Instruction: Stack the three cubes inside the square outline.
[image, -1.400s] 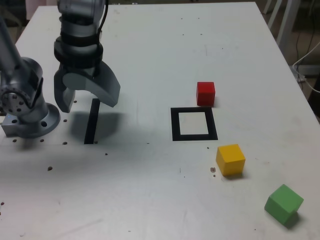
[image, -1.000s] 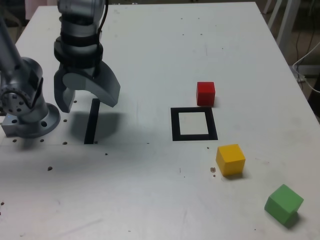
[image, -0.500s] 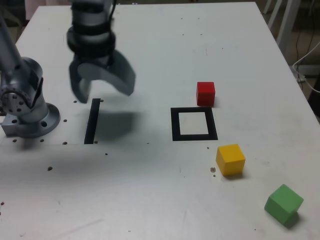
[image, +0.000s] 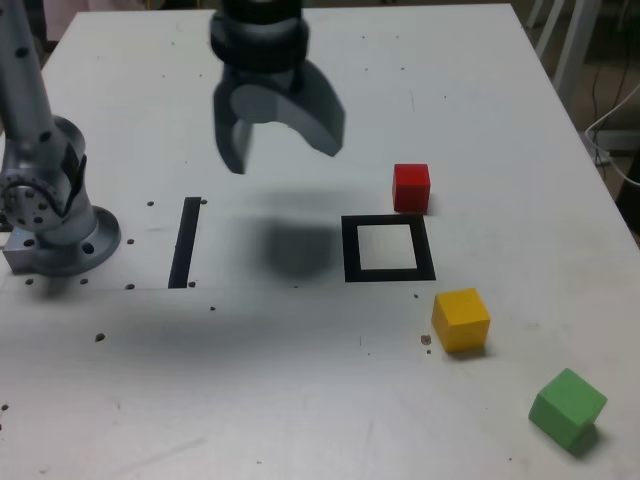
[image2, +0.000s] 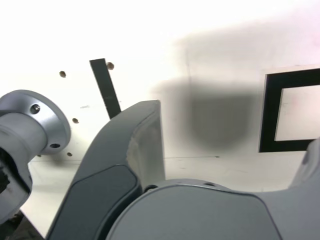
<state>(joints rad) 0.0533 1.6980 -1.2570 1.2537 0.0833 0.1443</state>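
Note:
In the exterior view my gripper (image: 280, 150) hangs open and empty above the table, to the left of and a little beyond the square outline (image: 388, 248). The red cube (image: 411, 187) rests just past the outline's far edge. A yellow cube (image: 461, 319) sits near its front right corner, and the green cube (image: 567, 406) lies farther to the front right. All three cubes stand apart on the table. The wrist view shows one grey finger (image2: 135, 150) and part of the square outline (image2: 290, 110); no cube appears there.
A straight black tape strip (image: 185, 241) lies at the exterior view's left, beside the arm's grey base (image: 50, 215). The white table (image: 300, 380) has small holes and specks. Its right edge runs well beyond the green cube.
My gripper has risen and swung toward the exterior view's right, from over the black tape strip to near the square outline. Its jaws stay open. The cubes have not moved.

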